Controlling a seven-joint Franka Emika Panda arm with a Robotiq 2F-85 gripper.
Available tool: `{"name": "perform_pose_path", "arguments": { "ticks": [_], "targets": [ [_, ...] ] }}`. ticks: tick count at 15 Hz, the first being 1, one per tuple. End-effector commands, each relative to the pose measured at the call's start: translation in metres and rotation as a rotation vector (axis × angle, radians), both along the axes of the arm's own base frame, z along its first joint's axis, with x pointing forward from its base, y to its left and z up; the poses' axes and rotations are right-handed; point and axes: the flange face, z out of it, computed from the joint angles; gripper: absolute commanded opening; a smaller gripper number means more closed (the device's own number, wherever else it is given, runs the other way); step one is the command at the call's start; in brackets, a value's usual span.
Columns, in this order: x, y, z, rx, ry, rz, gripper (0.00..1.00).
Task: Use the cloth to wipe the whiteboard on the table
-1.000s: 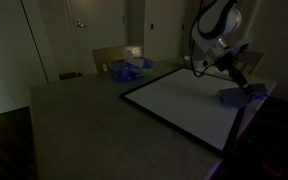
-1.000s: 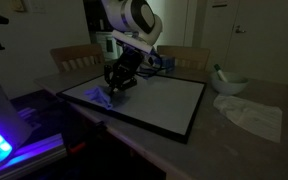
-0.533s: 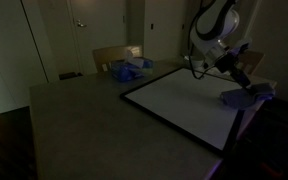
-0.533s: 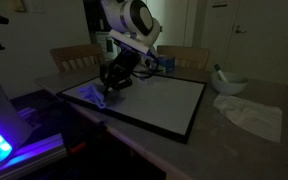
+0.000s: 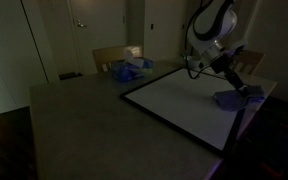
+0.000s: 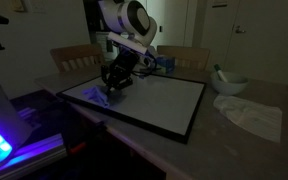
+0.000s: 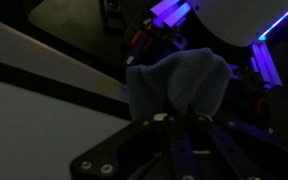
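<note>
Blue-purple cloth clamped in the tightly closed gripper and down on one end of the whiteboard lying on the table: pick-up done, seemingly mid-wipe, most of the white surface probably left to cover.

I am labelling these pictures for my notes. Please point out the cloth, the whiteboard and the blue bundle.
the cloth (image 7: pixel 179 80), wrist view, middle of the fabric.
the whiteboard (image 5: pixel 179 100), in an exterior view, bare white surface.
the blue bundle (image 5: pixel 129 70), in an exterior view, its middle.
</note>
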Motion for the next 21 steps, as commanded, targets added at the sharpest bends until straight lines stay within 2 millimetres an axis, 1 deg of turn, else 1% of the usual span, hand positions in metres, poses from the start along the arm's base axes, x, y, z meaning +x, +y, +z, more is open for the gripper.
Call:
{"name": "perform_pose_path", "arguments": {
  "ticks": [1,6,9,14,21],
  "targets": [
    [0.007,0.008,-0.002,0.015,-0.054,-0.032,0.02],
    [0.018,0.018,-0.007,0.073,-0.159,-0.099,0.02],
    [0.026,0.023,-0.010,0.077,-0.234,-0.098,0.02],
    [0.041,0.021,-0.014,0.068,-0.320,-0.058,0.02],
    [0.058,0.019,-0.011,0.075,-0.367,-0.024,0.02]
  ]
}}
